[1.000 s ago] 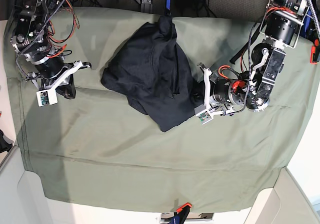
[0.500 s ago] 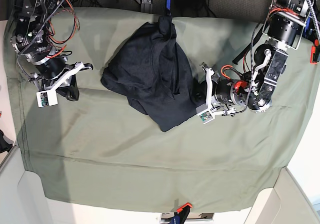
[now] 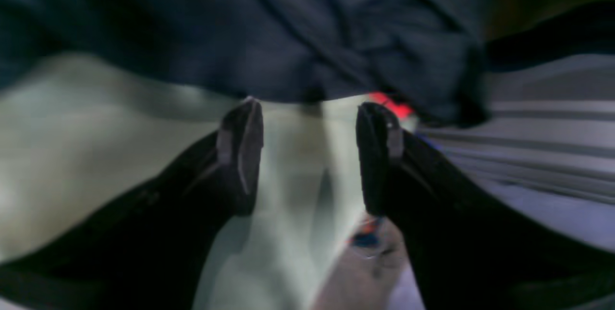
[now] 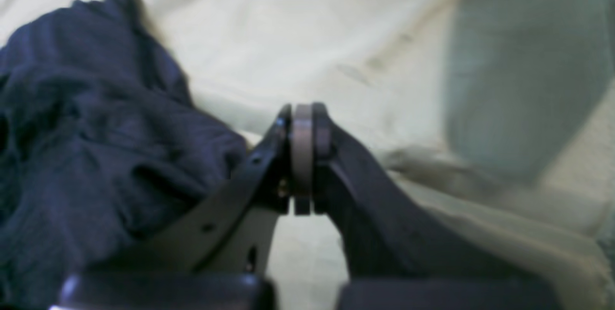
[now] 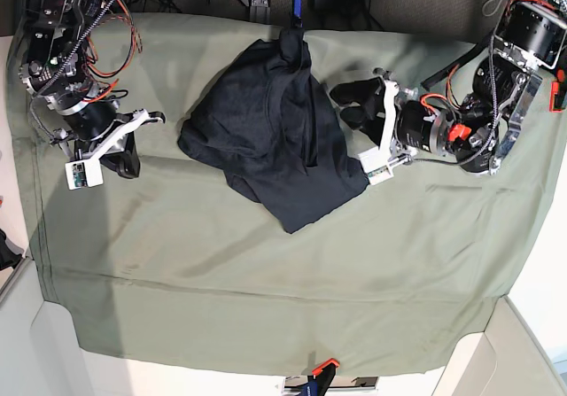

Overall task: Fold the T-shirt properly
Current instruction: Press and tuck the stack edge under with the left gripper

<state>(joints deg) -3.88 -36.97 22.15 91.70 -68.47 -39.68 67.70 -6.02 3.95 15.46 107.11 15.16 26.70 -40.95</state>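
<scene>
T-shirt [image 5: 270,135] bunched on olive cloth [image 5: 266,290], left gripper [image 3: 310,156] half open, empty, just right of it, right gripper [image 4: 302,156] closed, empty, far left

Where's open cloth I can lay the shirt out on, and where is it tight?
Free: the wide stretch of green sheet between the T-shirt and the near edge, plus the strip between the shirt and the right gripper. Crowded: the shirt's side by the open left gripper, and the far edge.

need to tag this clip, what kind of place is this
Likely a robotics lab bench: an olive-green cloth sheet covers the table, a dark T-shirt lies bunched on it, and two arms with exposed wiring flank it.
</scene>
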